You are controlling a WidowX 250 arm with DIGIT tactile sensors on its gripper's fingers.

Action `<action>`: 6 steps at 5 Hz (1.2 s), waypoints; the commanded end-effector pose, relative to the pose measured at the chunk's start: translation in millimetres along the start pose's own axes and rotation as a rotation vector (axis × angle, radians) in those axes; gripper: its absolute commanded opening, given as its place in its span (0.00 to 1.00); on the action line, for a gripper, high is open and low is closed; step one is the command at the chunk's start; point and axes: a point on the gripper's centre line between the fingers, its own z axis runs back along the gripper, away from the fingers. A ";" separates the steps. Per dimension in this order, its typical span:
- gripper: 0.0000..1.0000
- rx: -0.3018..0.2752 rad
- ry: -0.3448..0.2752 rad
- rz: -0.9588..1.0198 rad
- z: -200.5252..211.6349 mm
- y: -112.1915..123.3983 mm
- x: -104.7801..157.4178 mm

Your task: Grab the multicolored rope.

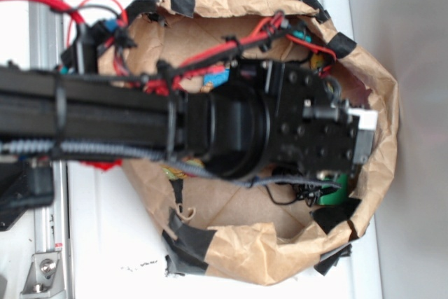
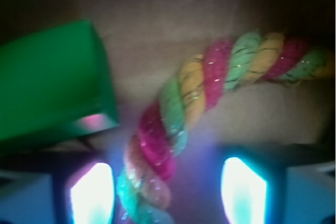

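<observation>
Right at the near edge of the wrist view the gripper (image 2: 167, 192) hangs with its two glowing fingertips (image 2: 92, 195) spread wide, nothing pinched between them. The multicolored rope (image 2: 210, 95) starts down there, its near end lying in the gap closer to the left pad, then climbs and curves away toward the far right over brown paper. It looks like soft, light twisted cord, glossy strands of red, yellow and pale green, so I'd judge it will bend and droop rather than stay stiff, and its sheen could make it a little slippery; the thick stretch sitting between the pads seems the natural place to close on. To the left, just beside the rope and not visibly touching it, sits a green box (image 2: 52, 85). Farther out, the exterior view gives what the wrist cannot: the black arm (image 1: 140, 124) reaching into a brown paper bag (image 1: 280, 246) patched with dark tape, hiding most of the rope there, with only a bit of it below the arm and a sliver of green (image 1: 334, 195) showing.
</observation>
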 end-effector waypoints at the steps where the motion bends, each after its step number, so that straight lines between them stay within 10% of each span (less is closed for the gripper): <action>1: 0.00 0.009 0.098 0.055 -2.6 21.9 -36.9; 6: 0.00 -0.043 0.032 0.124 152.5 84.3 -22.9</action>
